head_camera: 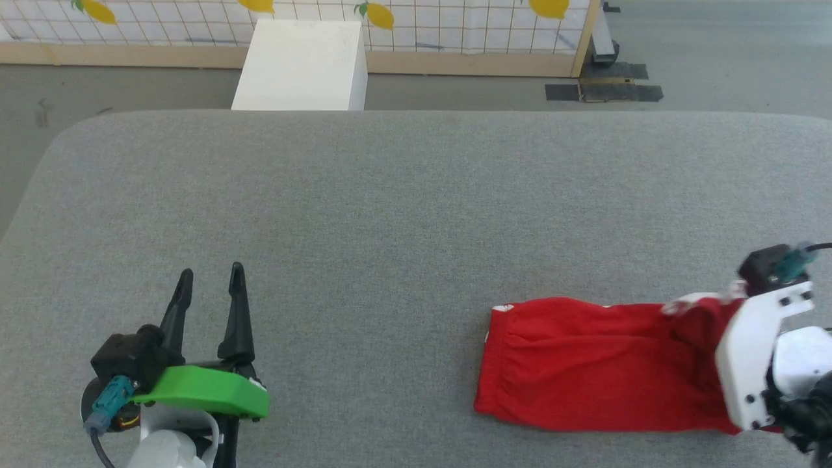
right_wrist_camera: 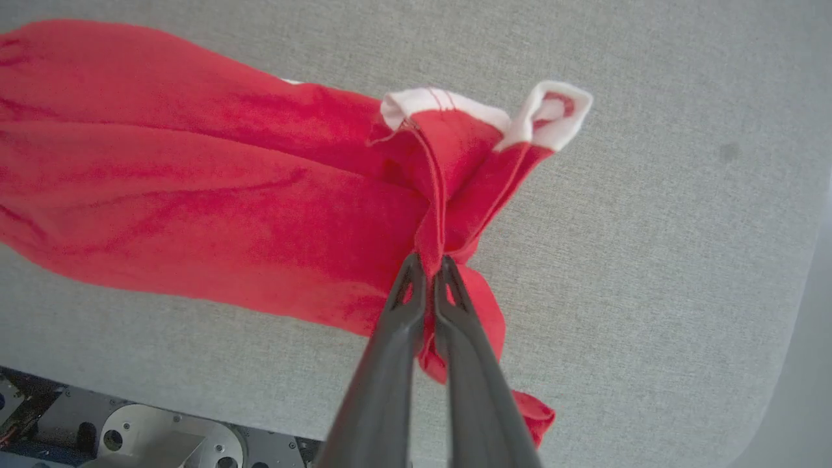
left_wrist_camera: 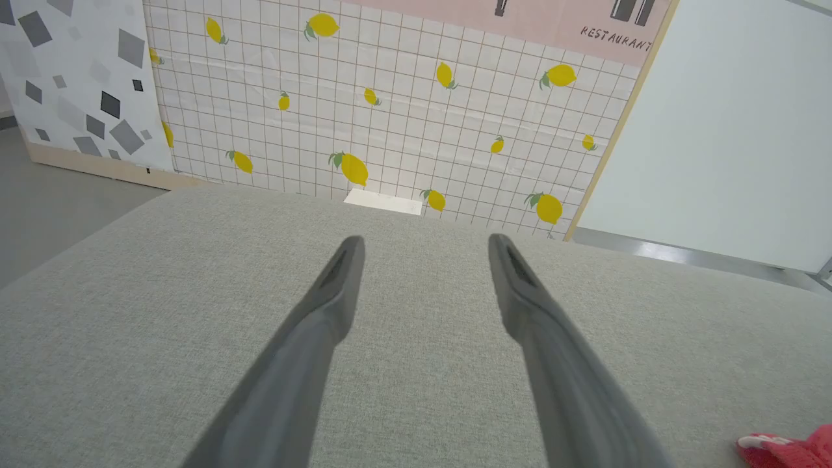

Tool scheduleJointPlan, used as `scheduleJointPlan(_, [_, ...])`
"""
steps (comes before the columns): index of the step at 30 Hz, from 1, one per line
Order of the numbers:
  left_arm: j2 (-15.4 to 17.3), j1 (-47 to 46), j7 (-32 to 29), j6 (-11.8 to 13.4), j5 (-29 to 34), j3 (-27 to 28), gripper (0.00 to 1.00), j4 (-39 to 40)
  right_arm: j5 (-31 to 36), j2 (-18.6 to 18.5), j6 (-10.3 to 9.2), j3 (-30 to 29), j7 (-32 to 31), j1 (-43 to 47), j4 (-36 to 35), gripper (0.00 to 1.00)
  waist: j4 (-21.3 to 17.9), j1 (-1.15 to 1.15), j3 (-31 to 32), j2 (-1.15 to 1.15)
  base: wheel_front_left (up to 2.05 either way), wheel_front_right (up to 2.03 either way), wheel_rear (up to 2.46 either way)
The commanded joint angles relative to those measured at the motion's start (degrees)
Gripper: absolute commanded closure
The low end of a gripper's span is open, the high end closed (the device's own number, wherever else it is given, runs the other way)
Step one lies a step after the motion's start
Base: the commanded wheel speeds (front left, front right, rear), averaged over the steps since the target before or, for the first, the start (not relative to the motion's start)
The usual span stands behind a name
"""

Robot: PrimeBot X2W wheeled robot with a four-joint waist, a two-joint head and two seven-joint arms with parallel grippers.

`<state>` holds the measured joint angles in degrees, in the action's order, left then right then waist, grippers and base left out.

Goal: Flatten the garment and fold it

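Status: the red shorts (head_camera: 585, 364) lie on the grey table (head_camera: 390, 208), towards its right near corner, drawn out into a long strip running left to right.

- Right pincer (right_wrist_camera: 429, 263): closed tight on a gathered pinch of red cloth at the right end of the shorts. Just beyond the grip the white hem (right_wrist_camera: 552, 117) stands up, curled over.
- Left pincer (head_camera: 211, 272): spread wide and holding nothing, over bare table well to the left, well apart from the shorts.

Progress, as judged:
- Flattening is done. The cloth shows lengthwise creases and the gripped end is bunched and raised off the surface.
- A lengthwise fold looks to be made already.
- Left to do: fold the gripped end over to the left, then smooth the creases.

Surface: the table has a woven grey fabric cover and rounded corners.

Room:
- A white box (head_camera: 302, 65) stands behind the far edge.
- Behind that is a wall panel (left_wrist_camera: 390, 117) of white grid tiles printed with yellow lemons.
- The floor (head_camera: 715, 52) is grey, with dark mats (head_camera: 604, 91) at the panel's foot.
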<state>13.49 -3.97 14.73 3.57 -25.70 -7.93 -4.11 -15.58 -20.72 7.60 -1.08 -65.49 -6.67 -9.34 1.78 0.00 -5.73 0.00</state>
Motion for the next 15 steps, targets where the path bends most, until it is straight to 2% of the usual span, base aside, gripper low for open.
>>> scheduleJointPlan(1, [-0.34,0.85,0.27,0.09,0.57,-0.03,0.00,0.24,-0.88,1.16,-0.11,1.09,-0.97,0.81,-2.15,1.00,-0.05,0.00,0.37,0.00,0.00,0.00,0.00])
scheduleJointPlan(6, [-0.58,1.37,0.27,-0.12,0.52,-0.35,0.00,0.25,-2.15,5.25,-0.11,4.70,-1.01,0.47,-4.53,1.00,0.35,0.00,0.60,0.00,0.00,0.00,0.00])
scheduleJointPlan(15, [-0.57,1.49,0.25,-0.45,0.27,-0.81,0.00,-0.32,-3.29,14.75,-0.11,9.70,5.12,-4.54,2.00,1.00,2.67,0.00,0.23,0.00,0.00,0.00,0.00])
